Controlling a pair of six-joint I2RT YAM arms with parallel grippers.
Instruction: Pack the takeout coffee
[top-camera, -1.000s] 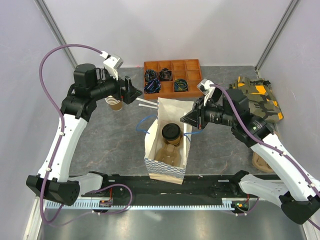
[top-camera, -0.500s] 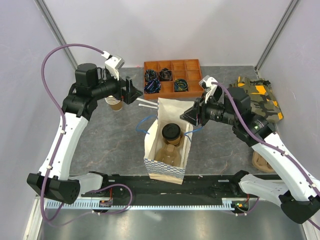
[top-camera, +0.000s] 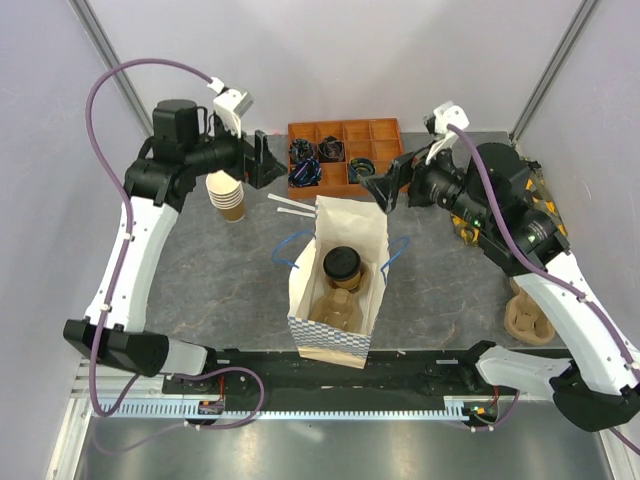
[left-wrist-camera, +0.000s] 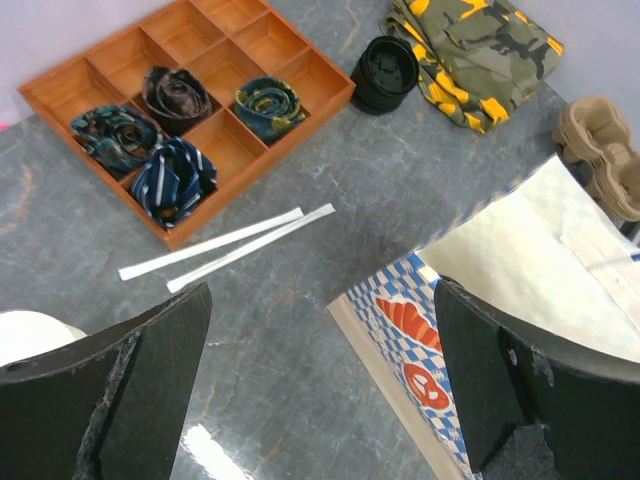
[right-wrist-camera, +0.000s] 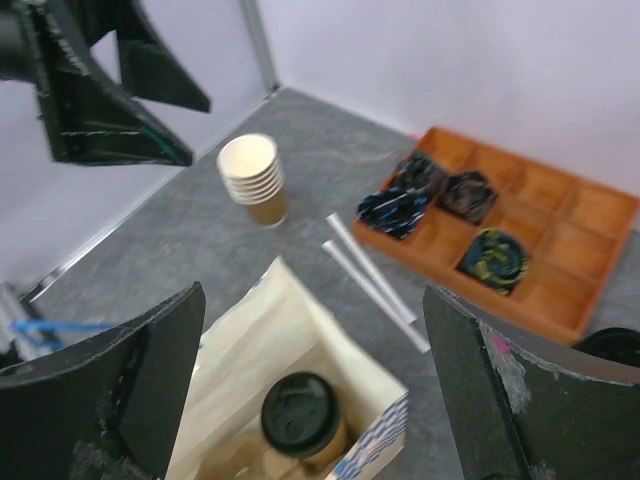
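Note:
The takeout coffee (top-camera: 342, 268), a tan cup with a black lid, stands upright inside the open paper bag (top-camera: 350, 212) at the table's middle. From the right wrist view the coffee (right-wrist-camera: 298, 415) shows low in the bag (right-wrist-camera: 250, 345). My right gripper (top-camera: 381, 187) hangs open above and behind the bag's right corner, holding nothing; in its own view the gripper (right-wrist-camera: 312, 300) frames the bag's mouth. My left gripper (top-camera: 266, 162) is open and empty, up behind the bag's left side. In the left wrist view that gripper (left-wrist-camera: 322, 320) looks down on the bag's checked side (left-wrist-camera: 420, 330).
A stack of lidless paper cups (top-camera: 228, 193) stands under the left arm. Two wrapped straws (top-camera: 290, 207) lie behind the bag. An orange tray (top-camera: 385, 131) with rolled ties sits at the back. A camouflage cloth (top-camera: 535, 205) and a pulp cup carrier (top-camera: 527, 318) lie right.
My right gripper has opened and pulled up and back from the bag's right edge toward the tray. The left arm has risen slightly toward the back. The coffee has stayed in the bag.

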